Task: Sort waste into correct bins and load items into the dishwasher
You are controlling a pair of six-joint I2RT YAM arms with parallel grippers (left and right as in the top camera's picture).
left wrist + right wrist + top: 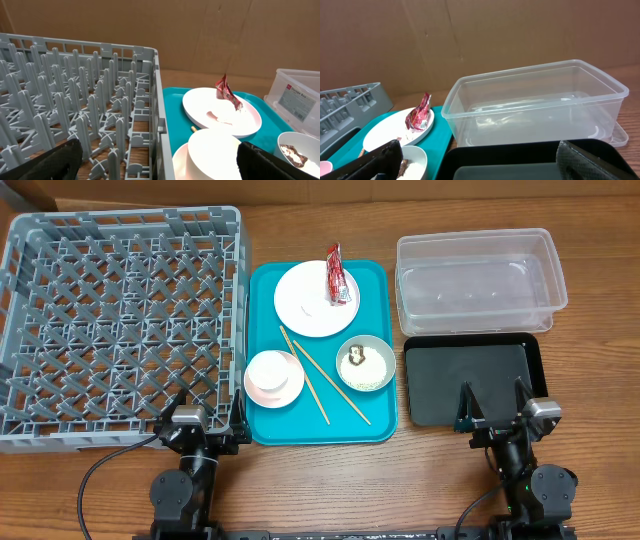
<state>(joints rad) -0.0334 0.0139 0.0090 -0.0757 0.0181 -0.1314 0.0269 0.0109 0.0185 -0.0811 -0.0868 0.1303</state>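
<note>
When reaching from right of the teal tray (380, 300) with the right gripper (494, 402), spread empty like the left gripper (208, 408), pinch the seemingly upright snack wrapper (337, 277) on the tray's far-end white plate (300, 305).

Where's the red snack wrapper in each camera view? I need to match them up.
Overhead: snack wrapper at upper centre, lying on the right edge of the white plate.
Left wrist: right of centre, on the plate.
Right wrist: left of centre, on the plate.
Shared landmark: the white plate.
</note>
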